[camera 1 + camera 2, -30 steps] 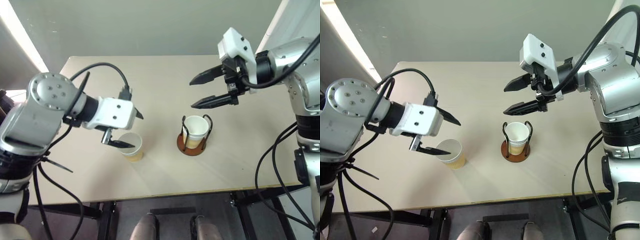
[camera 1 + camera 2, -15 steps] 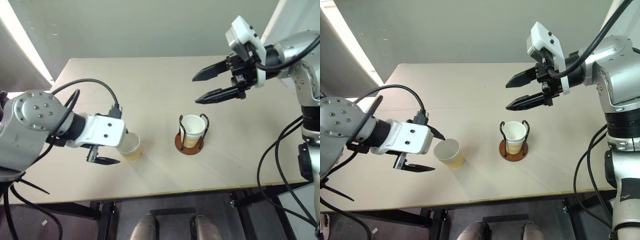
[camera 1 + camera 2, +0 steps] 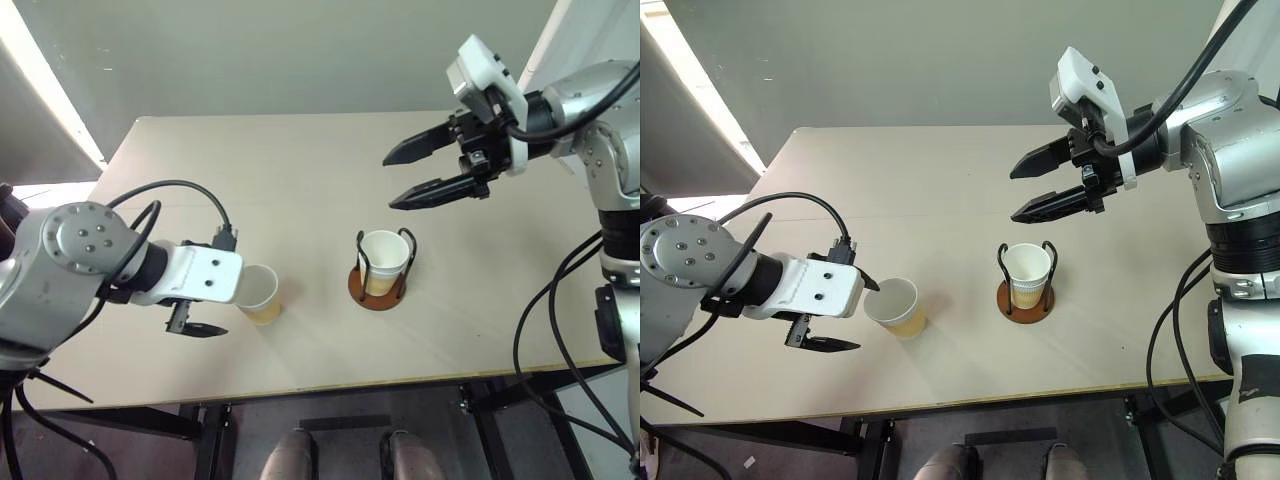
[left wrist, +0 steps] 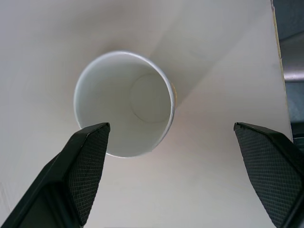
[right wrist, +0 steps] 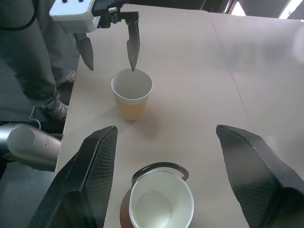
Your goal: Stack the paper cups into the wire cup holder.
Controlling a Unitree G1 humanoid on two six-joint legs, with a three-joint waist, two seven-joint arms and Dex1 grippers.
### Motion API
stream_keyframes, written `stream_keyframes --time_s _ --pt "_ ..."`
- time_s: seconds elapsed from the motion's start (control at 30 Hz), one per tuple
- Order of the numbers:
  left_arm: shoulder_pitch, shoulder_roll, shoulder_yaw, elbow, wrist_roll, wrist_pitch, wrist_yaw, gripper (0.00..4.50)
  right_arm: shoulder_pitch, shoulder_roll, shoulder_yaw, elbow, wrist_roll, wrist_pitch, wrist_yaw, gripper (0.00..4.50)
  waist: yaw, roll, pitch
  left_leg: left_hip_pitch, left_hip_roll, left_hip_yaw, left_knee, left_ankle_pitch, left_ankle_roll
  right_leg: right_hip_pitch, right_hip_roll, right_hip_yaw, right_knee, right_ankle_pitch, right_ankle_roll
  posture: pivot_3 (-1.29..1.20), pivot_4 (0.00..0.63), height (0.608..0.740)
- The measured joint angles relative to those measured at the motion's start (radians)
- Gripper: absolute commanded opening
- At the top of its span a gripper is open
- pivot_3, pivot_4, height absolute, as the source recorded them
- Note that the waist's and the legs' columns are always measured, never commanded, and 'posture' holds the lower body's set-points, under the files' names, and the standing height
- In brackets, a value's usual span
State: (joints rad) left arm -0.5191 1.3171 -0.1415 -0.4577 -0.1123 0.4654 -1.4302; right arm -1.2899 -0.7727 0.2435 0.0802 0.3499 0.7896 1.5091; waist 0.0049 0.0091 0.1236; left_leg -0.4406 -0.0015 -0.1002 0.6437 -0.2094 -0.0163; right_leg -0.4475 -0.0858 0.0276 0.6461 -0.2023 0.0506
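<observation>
1. The loose paper cup (image 3: 894,306) has a white inside and rim and a yellowish-tan outer wall
2. The cup in the holder (image 3: 1026,272) is white inside, with the same tan low on its wall
3. The wire cup holder (image 3: 1025,301) has a reddish-brown disc base and black wire loops
4. The table (image 3: 940,180) is a pale beige
5. The left gripper (image 3: 845,315) has black fingers on a white housing; its pads (image 4: 88,164) show a fine cross-hatched texture
6. The right gripper (image 3: 1038,185) has black fingers under a white housing
7. A person's trousers (image 5: 33,52) are grey
</observation>
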Motion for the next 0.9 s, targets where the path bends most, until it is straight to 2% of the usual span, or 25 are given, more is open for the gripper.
stream_keyframes --time_s 0.27,0.5,0.67,0.9 --pt "0.091 -0.012 -0.016 0.045 0.032 -0.079 0.018 4.5 0.0 0.004 0.001 -0.002 0.0 -0.005 -0.003 3.41 0.0 0.0 0.0 0.0 0.0 0.0 0.0 0.0 0.0 0.0 0.0 0.0 0.0 0.0 0.0 0.0 0.15 0.74" --pt "0.089 -0.054 -0.061 0.098 0.081 -0.15 0.018 4.5 0.0 0.003 0.001 -0.008 0.0 -0.012 -0.005 3.41 0.0 0.0 0.0 0.0 0.0 0.0 0.0 0.0 0.0 0.0 0.0 0.0 0.0 0.0 -0.002 0.0 0.15 0.74" --pt "0.02 -0.111 -0.114 0.15 0.127 -0.179 0.014 4.5 0.001 -0.002 0.001 -0.014 0.0 -0.012 -0.007 3.41 0.0 0.0 0.0 0.0 0.0 0.0 0.0 0.0 0.0 0.0 0.0 0.0 0.0 0.001 -0.003 0.0 0.15 0.74" --pt "-0.068 -0.179 -0.154 0.189 0.16 -0.184 -0.007 2.15 0.002 -0.017 0.001 -0.02 0.0 -0.012 -0.013 3.46 0.0 0.0 0.0 0.0 0.0 0.0 0.0 0.0 0.0 0.0 0.0 -0.001 0.0 0.001 -0.003 0.0 0.15 0.74"
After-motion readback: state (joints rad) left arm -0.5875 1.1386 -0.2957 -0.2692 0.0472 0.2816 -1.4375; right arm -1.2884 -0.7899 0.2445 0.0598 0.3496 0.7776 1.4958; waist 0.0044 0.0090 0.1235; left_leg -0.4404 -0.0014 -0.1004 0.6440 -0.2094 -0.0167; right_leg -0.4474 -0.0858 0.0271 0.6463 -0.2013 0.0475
